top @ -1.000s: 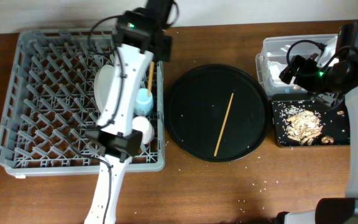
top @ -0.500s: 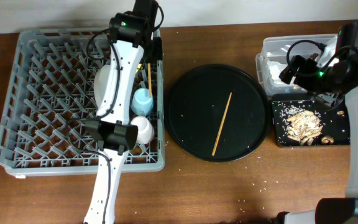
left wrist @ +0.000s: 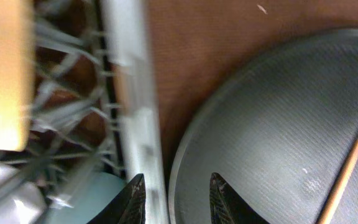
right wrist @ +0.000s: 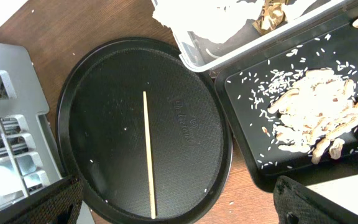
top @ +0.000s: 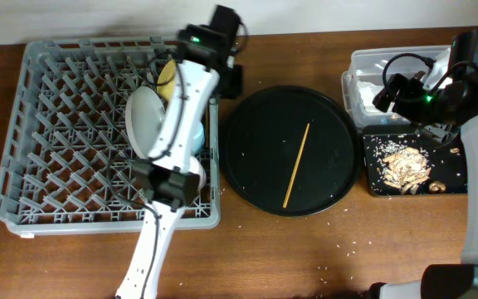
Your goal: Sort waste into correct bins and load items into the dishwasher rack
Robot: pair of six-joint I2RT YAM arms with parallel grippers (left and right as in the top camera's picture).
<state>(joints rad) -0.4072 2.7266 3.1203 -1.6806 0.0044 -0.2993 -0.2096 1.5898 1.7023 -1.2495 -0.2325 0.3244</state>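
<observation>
One wooden chopstick (top: 297, 166) lies on the round black tray (top: 256, 124); it also shows in the right wrist view (right wrist: 148, 149) and the left wrist view (left wrist: 347, 168). My left gripper (top: 232, 81) (left wrist: 176, 202) is open and empty, astride the dishwasher rack's right wall (left wrist: 132, 93) and the tray's rim. The rack (top: 31, 124) holds the yellow bowl (top: 166, 76), grey-white plate (top: 142, 116), blue cup (top: 196, 133) and pink-white cup (top: 194, 170). My right gripper (top: 386, 90) (right wrist: 176, 211) is wide open and empty above the clear tub (top: 363, 62), which holds the napkin (right wrist: 216, 18).
The flat black tray (top: 372, 178) holds rice and brown scraps (right wrist: 309, 109). Rice grains are scattered on the wooden table (top: 338, 249). My left arm lies across the rack's right side and hides part of the cups.
My left gripper has swung right, from above the rack's inside to its right wall by the round tray. The yellow bowl is now partly uncovered. The right arm has not moved.
</observation>
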